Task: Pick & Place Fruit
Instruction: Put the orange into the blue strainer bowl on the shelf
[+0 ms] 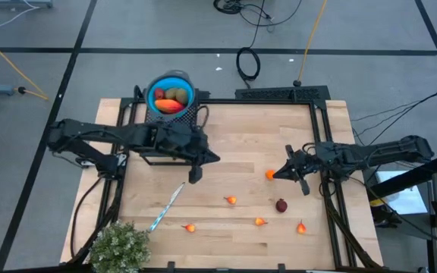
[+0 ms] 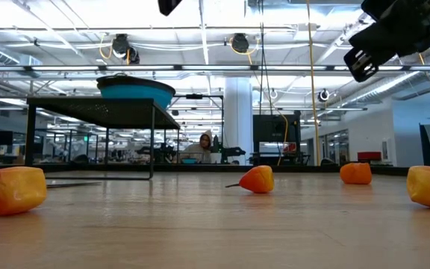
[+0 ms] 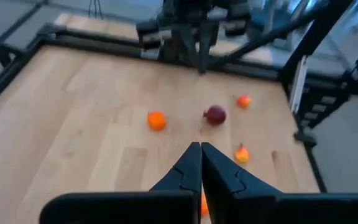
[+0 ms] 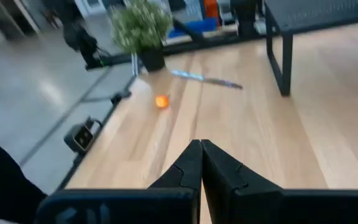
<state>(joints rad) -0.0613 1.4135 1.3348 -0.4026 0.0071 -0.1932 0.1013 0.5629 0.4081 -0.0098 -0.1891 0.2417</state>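
A blue bowl [image 1: 171,95] stands on a black rack at the table's far left and holds olive-brown ovals and a long red-orange piece. Loose fruit lies on the wood: an orange ball [image 1: 269,174], a dark red ball [image 1: 281,205] and small orange bits [image 1: 231,200] [image 1: 260,221] [image 1: 191,227] [image 1: 301,227]. My left gripper [image 1: 217,159] hangs shut and empty in front of the rack, pointing toward the table's right. My right gripper [image 1: 275,175] is shut and empty too, raised above the orange ball; the low view shows this gripper [image 2: 372,52] well clear of the table.
A blue-handled knife [image 1: 165,206] lies slantwise near the table's left front. A bushy green plant [image 1: 120,246] stands at the near left corner. The rack's legs [image 4: 277,56] rise from the far left of the table. Bare wood stretches across the middle.
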